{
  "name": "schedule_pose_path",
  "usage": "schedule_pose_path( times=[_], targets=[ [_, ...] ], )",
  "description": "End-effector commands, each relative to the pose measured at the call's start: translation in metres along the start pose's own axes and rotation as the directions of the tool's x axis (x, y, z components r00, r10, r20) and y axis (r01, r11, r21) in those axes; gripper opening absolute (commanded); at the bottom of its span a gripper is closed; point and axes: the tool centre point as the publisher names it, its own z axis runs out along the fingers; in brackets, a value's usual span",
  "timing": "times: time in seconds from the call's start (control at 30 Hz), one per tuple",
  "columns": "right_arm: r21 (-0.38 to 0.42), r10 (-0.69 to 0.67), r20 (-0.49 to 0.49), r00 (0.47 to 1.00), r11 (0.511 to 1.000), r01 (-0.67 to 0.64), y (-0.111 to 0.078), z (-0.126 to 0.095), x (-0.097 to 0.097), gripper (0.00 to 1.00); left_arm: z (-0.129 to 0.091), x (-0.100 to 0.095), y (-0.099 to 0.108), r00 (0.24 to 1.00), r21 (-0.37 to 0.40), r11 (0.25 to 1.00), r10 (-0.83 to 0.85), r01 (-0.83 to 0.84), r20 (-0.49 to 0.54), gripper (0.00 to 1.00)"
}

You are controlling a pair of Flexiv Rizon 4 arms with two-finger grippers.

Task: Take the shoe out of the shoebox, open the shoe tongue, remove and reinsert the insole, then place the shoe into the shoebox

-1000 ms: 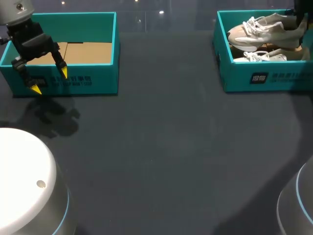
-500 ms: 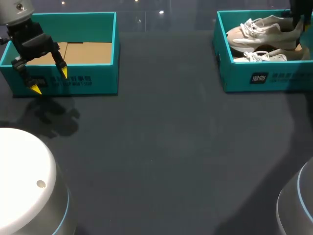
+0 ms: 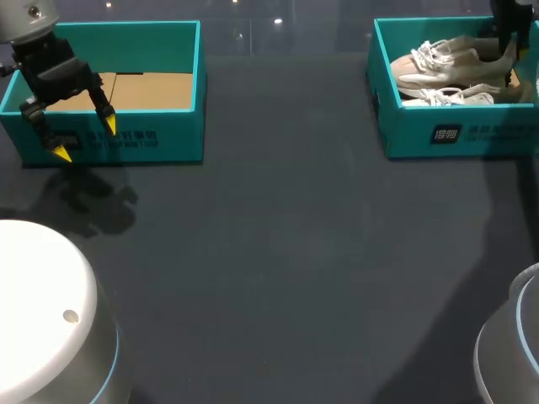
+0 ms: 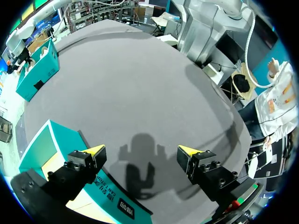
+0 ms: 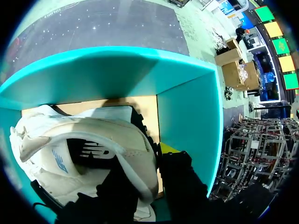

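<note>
The right gripper point(image 5: 150, 164) is clenched on the heel of a pale shoe point(image 5: 88, 149), with a dark finger on either side of the heel's rim and one yellow tip showing just outside it. The shoe sits low inside the right box point(image 3: 455, 135), between its teal walls, with its toe towards the middle of the table point(image 3: 295, 252). I cannot tell whether it rests on the box floor. A second shoe point(image 3: 446, 98) lies just beside it along the near wall. Well apart, the left gripper point(image 3: 85, 140) hangs released, its fingers spread wide. One tip is over the near wall of the left box point(image 3: 135, 143) and the other over the table, where its shadow point(image 4: 140, 163) falls.
</note>
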Motion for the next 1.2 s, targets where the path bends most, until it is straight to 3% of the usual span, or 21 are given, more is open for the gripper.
schedule_pose_path(
  times=[0.03, 0.43, 0.5, 0.63, 0.73, 0.8, 0.9, 0.93, 1.2],
  targets=[
    [0.013, -0.007, -0.012, 1.0, 1.0, 0.007, 0.009, 0.008, 0.002, 0.0, 0.0, 0.0, 0.0, 1.0, -0.001, 1.0, 0.001, -0.001, -0.002, 1.0],
    [0.021, -0.016, -0.076, 0.997, 1.0, 0.017, 0.002, 0.021, 0.006, 0.0, 0.0, 0.0, 0.0, 1.0, -0.001, 1.0, 0.001, -0.001, -0.002, 1.0],
    [0.021, -0.018, -0.077, 0.997, 1.0, 0.02, 0.002, 0.02, 0.006, 0.04, 0.0, 0.0, 0.0, 1.0, -0.001, 1.0, 0.001, -0.001, -0.002, 1.0],
    [0.018, -0.021, -0.075, 0.997, 1.0, 0.023, 0.002, 0.017, 0.008, 0.21, 0.0, 0.0, 0.0, 1.0, -0.001, 1.0, 0.001, -0.001, -0.002, 1.0],
    [0.015, -0.025, -0.075, 0.997, 1.0, 0.026, 0.001, 0.014, 0.009, 0.43, 0.0, 0.0, 0.0, 1.0, -0.001, 1.0, 0.001, -0.001, -0.002, 1.0],
    [0.009, -0.029, -0.076, 0.997, 1.0, 0.029, 0.001, 0.01, 0.009, 0.47, 0.0, 0.0, 0.0, 1.0, -0.001, 1.0, 0.001, -0.001, -0.002, 1.0],
    [-0.007, -0.027, -0.091, 0.996, 1.0, 0.026, -0.002, 0.0, 0.008, 0.96, 0.0, 0.0, 0.0, 1.0, -0.001, 1.0, 0.001, -0.001, -0.002, 1.0],
    [-0.011, -0.027, -0.096, 0.995, 1.0, 0.026, -0.004, -0.004, 0.007, 1.0, 0.0, 0.0, 0.0, 1.0, -0.001, 1.0, 0.001, -0.001, -0.002, 1.0],
    [-0.033, -0.036, -0.133, 0.991, 0.999, 0.032, -0.02, -0.048, 0.005, 1.0, 0.0, 0.0, 0.0, 1.0, -0.001, 1.0, 0.001, -0.001, -0.002, 1.0]
  ],
)
